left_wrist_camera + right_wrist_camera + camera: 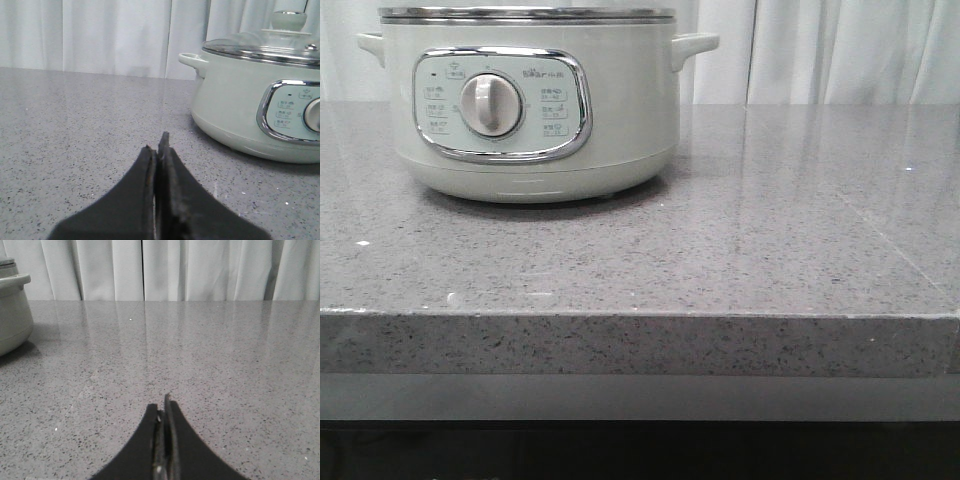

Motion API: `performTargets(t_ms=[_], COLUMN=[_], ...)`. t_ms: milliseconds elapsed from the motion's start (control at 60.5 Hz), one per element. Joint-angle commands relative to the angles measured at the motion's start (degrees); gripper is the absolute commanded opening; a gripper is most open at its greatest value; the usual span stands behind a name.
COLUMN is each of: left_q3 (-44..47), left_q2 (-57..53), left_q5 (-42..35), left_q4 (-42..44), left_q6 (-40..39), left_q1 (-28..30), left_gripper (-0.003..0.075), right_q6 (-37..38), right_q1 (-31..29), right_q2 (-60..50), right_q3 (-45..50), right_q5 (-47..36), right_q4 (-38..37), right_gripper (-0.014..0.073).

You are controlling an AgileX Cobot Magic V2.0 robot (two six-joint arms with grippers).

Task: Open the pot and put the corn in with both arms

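1. The left gripper [159, 145] has its two black fingers [142, 185] pressed together, tips meeting with no gap, and nothing is held between them. It hangs low over the bare counter, touching nothing else that can be seen.
2. The right gripper [164, 407] is likewise closed, its fingers [182, 450] flat against each other and empty, low over open counter.
3. Neither gripper nor arm appears in the front view.
4. The pot [528, 100] stands on the far left part of the counter, its control panel [502, 105] and silver dial [490, 104] facing the near edge. The left wrist view shows its glass lid [260, 45] seated on the metal rim, with a pale knob [289, 20] on top.
5. The corn cannot be seen in any view.
6. The counter [740, 250] is grey speckled stone with a glossy top and a thick front edge; to the right of the pot nothing stands on it.
7. Behind the counter hangs a pale pleated curtain [165, 270], running across the whole far side.
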Motion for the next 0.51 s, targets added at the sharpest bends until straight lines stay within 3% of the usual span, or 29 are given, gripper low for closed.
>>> performTargets(t_ms=[0, 264, 496], left_q3=[0.65, 0.65, 0.65], left_q2=[-0.79, -0.79, -0.79], left_q5=[-4.48, -4.48, -4.48], left_q4=[-0.44, -0.44, -0.44], left_q6=[-0.31, -0.31, -0.31], left_q1=[0.10, 0.21, 4.05], left_gripper=[-0.0020, -0.0020, -0.0020], right_q6=[-0.10, -0.10, -0.10], right_q1=[-0.37, -0.37, -0.37], right_q2=[-1.26, -1.26, -1.26], right_q3=[-0.70, -0.70, -0.70], right_q5=[-4.17, -4.17, -4.17], right_q4=[-0.57, -0.57, -0.57], right_gripper=[-0.0068, -0.0068, -0.0068])
